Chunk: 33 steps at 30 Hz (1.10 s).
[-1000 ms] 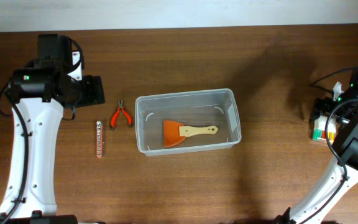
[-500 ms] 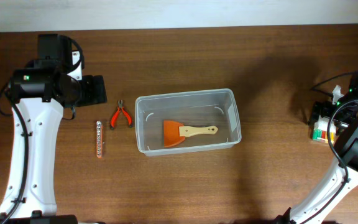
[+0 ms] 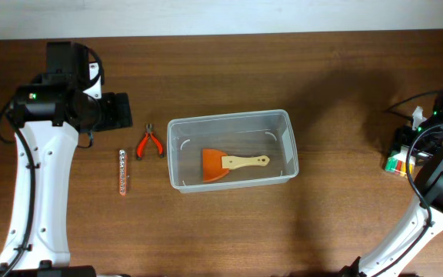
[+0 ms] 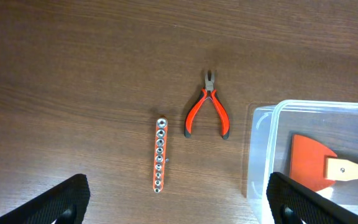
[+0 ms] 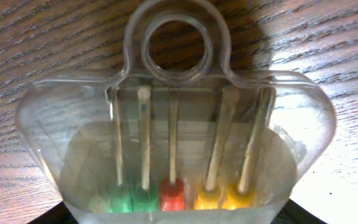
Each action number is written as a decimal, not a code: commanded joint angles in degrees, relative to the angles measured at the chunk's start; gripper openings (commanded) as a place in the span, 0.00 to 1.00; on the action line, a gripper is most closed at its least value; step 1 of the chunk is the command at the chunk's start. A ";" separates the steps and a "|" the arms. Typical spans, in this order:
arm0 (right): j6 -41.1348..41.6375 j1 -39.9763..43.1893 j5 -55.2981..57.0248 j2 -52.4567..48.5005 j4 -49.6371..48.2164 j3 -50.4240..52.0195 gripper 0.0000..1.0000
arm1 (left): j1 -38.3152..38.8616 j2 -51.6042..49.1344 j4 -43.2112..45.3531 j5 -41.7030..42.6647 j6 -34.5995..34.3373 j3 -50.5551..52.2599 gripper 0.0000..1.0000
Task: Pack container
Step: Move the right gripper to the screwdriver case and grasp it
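Observation:
The container (image 3: 177, 154) is a clear plastic tub at the table's middle, and its corner shows in the left wrist view (image 4: 261, 155). An orange scraper with a wooden handle (image 3: 225, 163) lies inside it. Red-handled pliers (image 3: 150, 143) (image 4: 208, 112) and an orange socket strip (image 3: 123, 171) (image 4: 159, 155) lie left of the tub. My left gripper (image 3: 118, 112) (image 4: 179, 205) is open and empty above them. My right gripper (image 3: 406, 146) (image 5: 179, 218) is at the far right, closing around a clear screwdriver case (image 3: 395, 162) (image 5: 176, 143) that fills its view and hides most of the fingers.
The screwdriver case holds several small drivers with green, red and yellow handles and has a hanging ring (image 5: 176, 38) at its top. Cables run by the right arm near the table's right edge. Bare wood lies between the tub and the right arm.
My right gripper has lowered slightly and begun closing around the screwdriver case. The left arm, tub and tools have not moved.

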<state>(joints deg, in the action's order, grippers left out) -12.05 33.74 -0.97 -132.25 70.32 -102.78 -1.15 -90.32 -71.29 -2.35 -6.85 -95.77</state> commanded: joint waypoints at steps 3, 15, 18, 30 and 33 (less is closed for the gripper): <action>0.09 0.09 -3.63 -1.97 -0.44 2.14 0.62 | -0.13 0.13 0.11 -0.42 0.52 0.26 0.93; 0.09 0.09 -4.04 -1.97 -0.33 2.12 0.50 | -0.15 0.13 0.11 -0.44 0.52 0.26 0.93; 0.07 0.09 -4.76 -1.97 -0.33 2.12 0.43 | -0.13 0.13 0.09 -0.44 0.52 0.26 0.93; 0.28 0.04 -6.84 -1.92 -0.15 1.79 0.04 | -0.15 0.13 0.09 -0.63 0.55 0.26 0.93; 0.28 0.04 -8.96 -1.46 0.90 0.59 0.04 | -0.15 0.13 0.04 -0.61 0.55 0.26 0.93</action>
<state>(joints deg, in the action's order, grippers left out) -11.97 34.11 -2.68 -132.05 70.65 -102.85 -1.15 -90.32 -71.29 -2.35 -6.85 -95.77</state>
